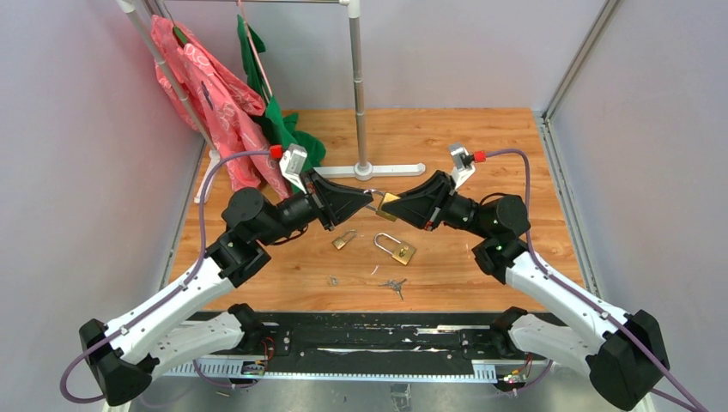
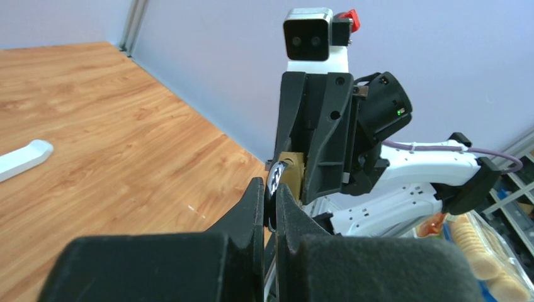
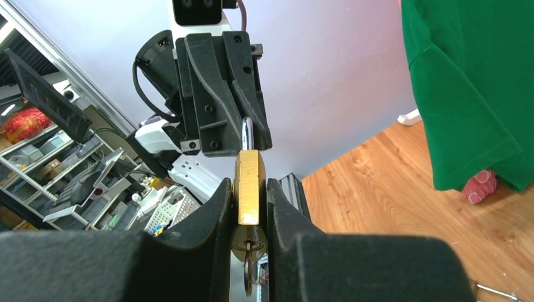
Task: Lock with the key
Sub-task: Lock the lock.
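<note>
The right gripper (image 3: pixel 249 192) clamps the stiff, weighty brass padlock (image 3: pixel 249 173) body; the left gripper (image 2: pixel 269 196) seemingly pinches its slick shackle (image 2: pixel 275 177).

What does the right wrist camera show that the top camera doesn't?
Right wrist only: the keyhole at the base of the brass padlock, with something metallic in it. Top only: a second padlock, the whole of what looks like a smaller lock and loose keys on the table. Both: that padlock held off the table, left end effector on its shackle, right end effector on its body.
</note>
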You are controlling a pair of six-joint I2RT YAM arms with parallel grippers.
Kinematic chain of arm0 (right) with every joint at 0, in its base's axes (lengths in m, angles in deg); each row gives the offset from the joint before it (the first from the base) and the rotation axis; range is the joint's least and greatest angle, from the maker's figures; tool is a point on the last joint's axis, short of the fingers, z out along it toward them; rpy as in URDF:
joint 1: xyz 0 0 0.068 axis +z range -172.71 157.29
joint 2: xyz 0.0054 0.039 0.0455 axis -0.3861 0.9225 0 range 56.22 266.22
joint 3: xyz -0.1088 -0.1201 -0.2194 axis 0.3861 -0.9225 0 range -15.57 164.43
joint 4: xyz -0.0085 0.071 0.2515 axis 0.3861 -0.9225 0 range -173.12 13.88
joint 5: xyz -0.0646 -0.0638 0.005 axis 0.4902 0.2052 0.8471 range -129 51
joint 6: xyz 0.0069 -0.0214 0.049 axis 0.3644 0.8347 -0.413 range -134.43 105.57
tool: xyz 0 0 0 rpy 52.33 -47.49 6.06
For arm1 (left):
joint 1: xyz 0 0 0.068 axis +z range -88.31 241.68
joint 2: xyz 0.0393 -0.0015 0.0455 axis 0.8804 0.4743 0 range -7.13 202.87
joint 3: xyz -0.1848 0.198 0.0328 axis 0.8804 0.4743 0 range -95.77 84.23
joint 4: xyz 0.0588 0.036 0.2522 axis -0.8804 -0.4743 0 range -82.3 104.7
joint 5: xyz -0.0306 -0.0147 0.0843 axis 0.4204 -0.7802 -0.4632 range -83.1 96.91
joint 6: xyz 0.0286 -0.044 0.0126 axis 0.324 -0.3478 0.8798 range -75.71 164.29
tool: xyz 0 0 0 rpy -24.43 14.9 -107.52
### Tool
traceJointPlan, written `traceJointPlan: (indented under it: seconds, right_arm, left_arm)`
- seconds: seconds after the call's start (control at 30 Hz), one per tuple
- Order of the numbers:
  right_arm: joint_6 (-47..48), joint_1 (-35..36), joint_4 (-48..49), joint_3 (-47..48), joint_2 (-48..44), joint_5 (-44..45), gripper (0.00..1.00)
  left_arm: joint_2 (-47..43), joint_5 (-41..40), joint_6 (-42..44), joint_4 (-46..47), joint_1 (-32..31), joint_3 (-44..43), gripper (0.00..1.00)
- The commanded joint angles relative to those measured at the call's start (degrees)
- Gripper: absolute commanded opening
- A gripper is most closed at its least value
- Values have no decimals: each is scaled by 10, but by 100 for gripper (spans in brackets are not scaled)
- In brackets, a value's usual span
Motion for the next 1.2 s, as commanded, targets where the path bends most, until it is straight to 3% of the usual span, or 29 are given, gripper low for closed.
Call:
traceJointPlan:
  seconds: [0.0, 0.33, 0.43, 0.47, 0.53, 0.63, 0.73, 0.87, 1.0, 1.17]
  right_arm:
    - [-7, 14, 36, 35, 32, 86, 0]
    - [1, 13, 42, 48, 44, 87, 0]
    - [22, 11, 8, 46, 29, 85, 0]
    - [33, 7, -17, 43, 19, 85, 0]
    - [50, -5, -67, 29, -6, 92, 0]
    - [48, -39, -111, -6, -51, 103, 0]
    - [33, -61, -124, -36, -84, 122, 0]
    - [7, -61, -92, -63, -103, 159, 0]
    - [5, -61, -80, -54, -97, 135, 0]
    - [-13, -62, -33, -57, -91, 104, 0]
  left_arm:
    - [61, 142, -12, -40, -85, 8, 0]
    - [63, 132, -12, -28, -103, 14, 0]
    - [48, 96, 28, -101, -97, -16, 0]
    - [41, 84, 42, -140, -91, -28, 4]
    - [23, 78, 60, -184, -65, -49, 24]
    - [-8, 85, 71, -224, -17, -68, 46]
    - [-26, 71, 73, -240, 6, -72, 57]
    - [-27, 42, 30, -181, 8, -34, 61]
    - [-32, 14, -31, -65, 8, 17, 64]
    - [16, 35, -46, -12, 16, 8, 68]
